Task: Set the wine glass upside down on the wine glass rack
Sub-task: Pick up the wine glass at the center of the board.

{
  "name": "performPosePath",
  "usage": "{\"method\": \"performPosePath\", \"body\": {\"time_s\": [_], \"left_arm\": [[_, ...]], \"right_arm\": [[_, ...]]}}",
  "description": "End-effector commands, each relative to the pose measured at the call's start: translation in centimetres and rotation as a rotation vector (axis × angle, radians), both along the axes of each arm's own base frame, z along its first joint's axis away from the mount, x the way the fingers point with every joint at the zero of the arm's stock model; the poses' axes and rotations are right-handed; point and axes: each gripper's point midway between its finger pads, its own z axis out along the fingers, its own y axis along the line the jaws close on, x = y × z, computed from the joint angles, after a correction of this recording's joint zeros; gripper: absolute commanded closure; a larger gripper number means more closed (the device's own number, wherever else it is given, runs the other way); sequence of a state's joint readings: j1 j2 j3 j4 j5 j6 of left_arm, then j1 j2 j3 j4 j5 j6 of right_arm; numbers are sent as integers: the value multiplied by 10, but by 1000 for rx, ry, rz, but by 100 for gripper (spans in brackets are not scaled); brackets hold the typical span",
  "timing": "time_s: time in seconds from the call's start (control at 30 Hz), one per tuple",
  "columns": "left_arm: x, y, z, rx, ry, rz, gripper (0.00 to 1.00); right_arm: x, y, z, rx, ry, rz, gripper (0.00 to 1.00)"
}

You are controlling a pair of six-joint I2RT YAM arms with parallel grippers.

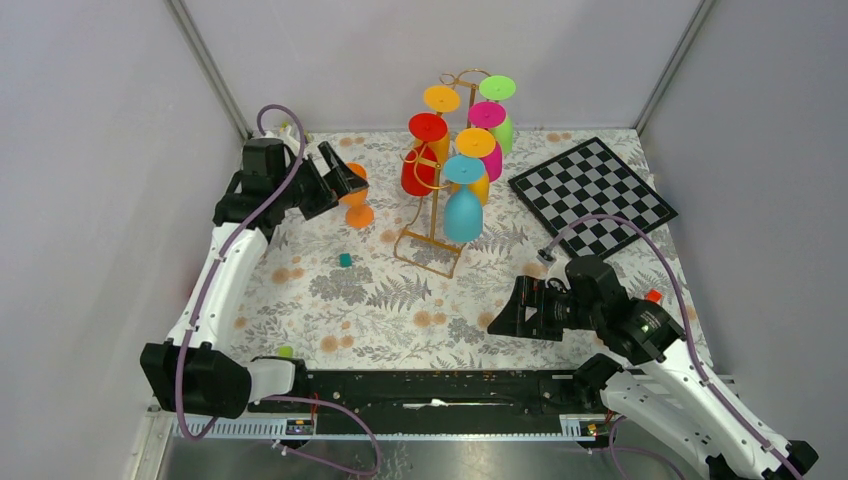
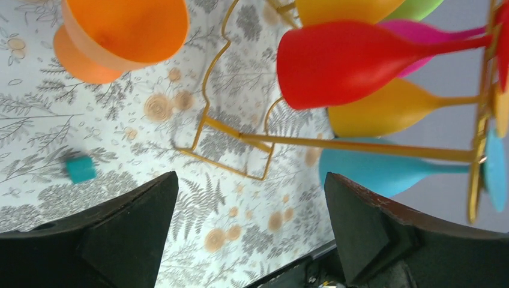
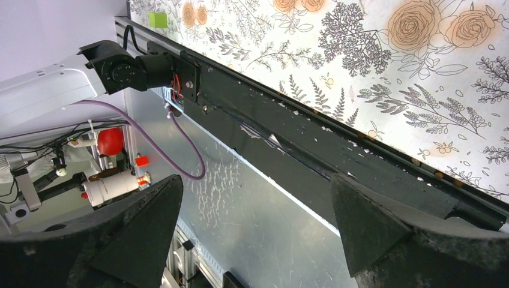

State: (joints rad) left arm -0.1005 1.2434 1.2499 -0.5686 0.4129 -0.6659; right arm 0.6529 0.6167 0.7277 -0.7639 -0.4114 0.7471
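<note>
An orange wine glass (image 1: 357, 196) stands upright on the floral cloth, just left of the wine glass rack (image 1: 432, 217). That gold wire rack (image 2: 360, 147) carries several coloured glasses hung upside down, among them red (image 2: 336, 63) and blue (image 2: 384, 171) ones. My left gripper (image 1: 343, 180) is open right beside the orange glass (image 2: 123, 30), which sits up and to the left of its empty jaws (image 2: 251, 180). My right gripper (image 1: 500, 315) is open and empty at the front right, and its jaws (image 3: 257, 180) face the table's near edge.
A chessboard (image 1: 592, 195) lies at the back right. A small teal block (image 1: 345, 260) sits to the left of the rack, a green block (image 1: 285, 351) near the left arm's base, and a red piece (image 1: 654, 295) by the right arm. Grey walls enclose three sides.
</note>
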Motion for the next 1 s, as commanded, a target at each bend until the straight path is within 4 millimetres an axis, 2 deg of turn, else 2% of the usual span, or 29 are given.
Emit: {"method": "performPosePath", "body": {"time_s": [0.0, 0.07, 0.2, 0.43, 0.6, 0.77, 0.97], "left_arm": [[-14, 6, -5, 108, -25, -88, 1], [-16, 8, -12, 145, 16, -104, 3], [-13, 10, -13, 205, 54, -127, 9], [15, 15, -2, 369, 33, -111, 17], [35, 10, -6, 520, 49, -126, 21], [56, 8, -31, 605, 121, -135, 23], [79, 1, -52, 635, 148, -167, 34]], "right_arm": [[3, 3, 9, 35, -29, -10, 2], [3, 3, 7, 37, -22, -18, 2], [1, 1, 3, 35, -16, -24, 2], [1, 0, 1, 31, -13, -32, 2], [2, 1, 1, 29, -10, -32, 2], [3, 1, 0, 25, -7, -33, 2], [0, -2, -4, -6, -2, -18, 2]]}}
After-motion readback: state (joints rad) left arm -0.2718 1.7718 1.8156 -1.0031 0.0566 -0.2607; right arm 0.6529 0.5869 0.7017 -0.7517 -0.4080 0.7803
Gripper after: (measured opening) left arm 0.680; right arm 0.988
